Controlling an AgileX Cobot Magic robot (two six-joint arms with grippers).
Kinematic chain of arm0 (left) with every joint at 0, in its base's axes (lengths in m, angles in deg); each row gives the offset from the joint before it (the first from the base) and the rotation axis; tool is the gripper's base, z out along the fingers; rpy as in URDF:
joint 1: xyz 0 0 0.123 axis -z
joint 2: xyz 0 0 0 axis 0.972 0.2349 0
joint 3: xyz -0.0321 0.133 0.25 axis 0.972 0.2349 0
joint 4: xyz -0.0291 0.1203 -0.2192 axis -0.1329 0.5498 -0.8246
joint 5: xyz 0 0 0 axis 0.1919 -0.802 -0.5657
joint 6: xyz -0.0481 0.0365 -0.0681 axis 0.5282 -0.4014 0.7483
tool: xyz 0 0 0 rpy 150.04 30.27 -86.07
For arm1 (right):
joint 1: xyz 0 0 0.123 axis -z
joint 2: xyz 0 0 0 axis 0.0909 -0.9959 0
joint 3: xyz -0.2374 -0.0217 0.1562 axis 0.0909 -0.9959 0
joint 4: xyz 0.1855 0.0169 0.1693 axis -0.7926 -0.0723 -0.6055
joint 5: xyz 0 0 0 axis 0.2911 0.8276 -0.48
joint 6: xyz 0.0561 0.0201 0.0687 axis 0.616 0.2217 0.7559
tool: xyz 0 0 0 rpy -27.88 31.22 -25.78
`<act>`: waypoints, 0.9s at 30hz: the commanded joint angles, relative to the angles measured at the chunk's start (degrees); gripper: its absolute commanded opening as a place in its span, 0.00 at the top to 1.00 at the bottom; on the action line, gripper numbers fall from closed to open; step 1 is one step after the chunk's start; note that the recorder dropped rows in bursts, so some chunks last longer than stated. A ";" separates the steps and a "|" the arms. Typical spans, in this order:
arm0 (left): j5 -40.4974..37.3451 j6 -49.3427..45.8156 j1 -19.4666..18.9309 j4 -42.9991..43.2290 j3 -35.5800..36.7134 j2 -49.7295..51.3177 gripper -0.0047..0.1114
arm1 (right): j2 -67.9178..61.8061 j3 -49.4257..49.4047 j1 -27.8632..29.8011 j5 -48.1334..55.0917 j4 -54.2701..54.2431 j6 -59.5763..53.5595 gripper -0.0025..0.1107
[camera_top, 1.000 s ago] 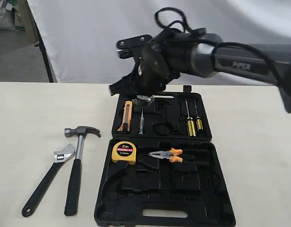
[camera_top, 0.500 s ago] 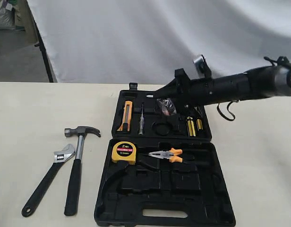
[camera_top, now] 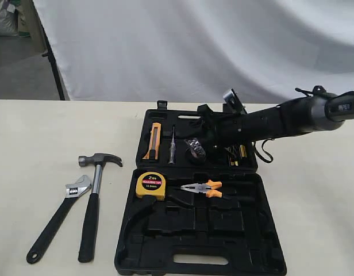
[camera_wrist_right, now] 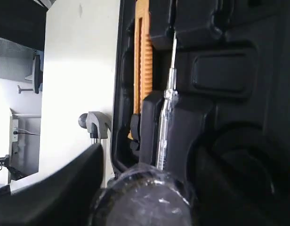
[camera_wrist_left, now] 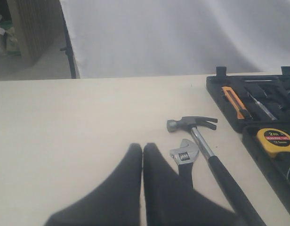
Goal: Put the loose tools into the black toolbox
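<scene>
Cream table, white backdrop; left fingers closed, right fingers gripping tape roll

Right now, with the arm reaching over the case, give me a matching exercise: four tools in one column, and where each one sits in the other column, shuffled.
Things:
1. hammer
2. tape roll
3. tape measure
4. orange knife

Places:
A. in the toolbox, near half, next to the pliers
B. on the table, beside the wrench
C. lying in a recess of the toolbox's far half
D. held by the right gripper, over the far half

Pairs: 1-B, 2-D, 3-A, 4-C
</scene>
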 commanded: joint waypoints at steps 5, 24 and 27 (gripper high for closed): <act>-0.05 0.44 -0.20 -0.10 0.18 -0.18 0.95 | 2.77 0.07 2.64 1.06 0.85 -6.48 0.32; -0.05 0.44 -0.20 -0.36 0.18 -0.18 0.95 | 6.95 0.77 -2.48 6.38 13.77 -17.06 0.32; -0.05 0.44 -0.20 -0.36 0.18 -0.18 0.95 | 9.57 0.77 -3.64 -7.17 24.51 -9.52 0.32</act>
